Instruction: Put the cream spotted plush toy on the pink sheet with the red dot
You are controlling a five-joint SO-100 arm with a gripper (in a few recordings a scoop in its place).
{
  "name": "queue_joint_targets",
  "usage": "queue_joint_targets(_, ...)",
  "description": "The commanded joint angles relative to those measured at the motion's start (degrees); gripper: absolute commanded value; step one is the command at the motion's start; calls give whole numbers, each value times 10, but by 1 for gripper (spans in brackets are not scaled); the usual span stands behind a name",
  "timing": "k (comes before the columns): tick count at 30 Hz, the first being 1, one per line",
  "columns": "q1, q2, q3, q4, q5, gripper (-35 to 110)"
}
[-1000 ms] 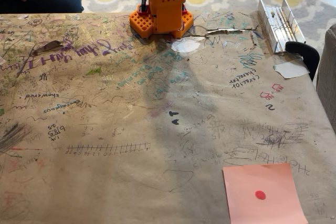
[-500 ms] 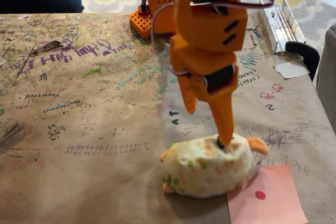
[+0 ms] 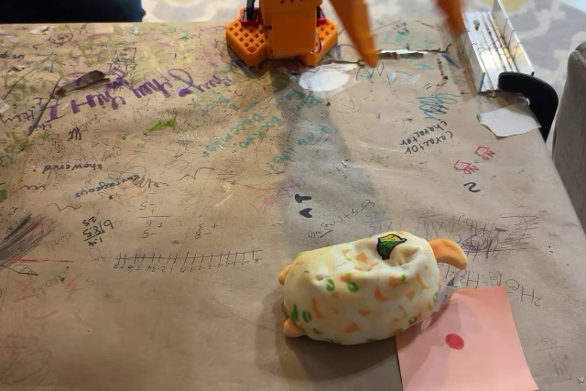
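Lying on the scribbled brown paper table cover (image 3: 183,226), the cream spotted plush toy (image 3: 362,290) rests near the front right of the fixed view, its right end touching and slightly overlapping the upper left corner of the pink sheet with the red dot (image 3: 467,345); most of its body is off the sheet, and the dot itself is uncovered just to the toy's right. An orange foot or ear sticks out at its upper right. High above, well apart from the toy, the orange gripper (image 3: 407,29) hangs blurred at the top edge, its two fingers spread wide and holding nothing. Behind it stands the orange arm base (image 3: 282,20). A metal channel (image 3: 485,38) lies at the far right edge
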Motion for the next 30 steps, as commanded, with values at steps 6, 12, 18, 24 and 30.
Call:
queue_joint_targets(6,46,259,272,-7,36,31)
queue_joint_targets(12,91,523,417,91,43,31)
queue_joint_targets(18,107,555,420,110,59,30)
queue_joint_targets(24,117,555,420,108,67,29)
queue_joint_targets(30,132,555,420,105,82,26)
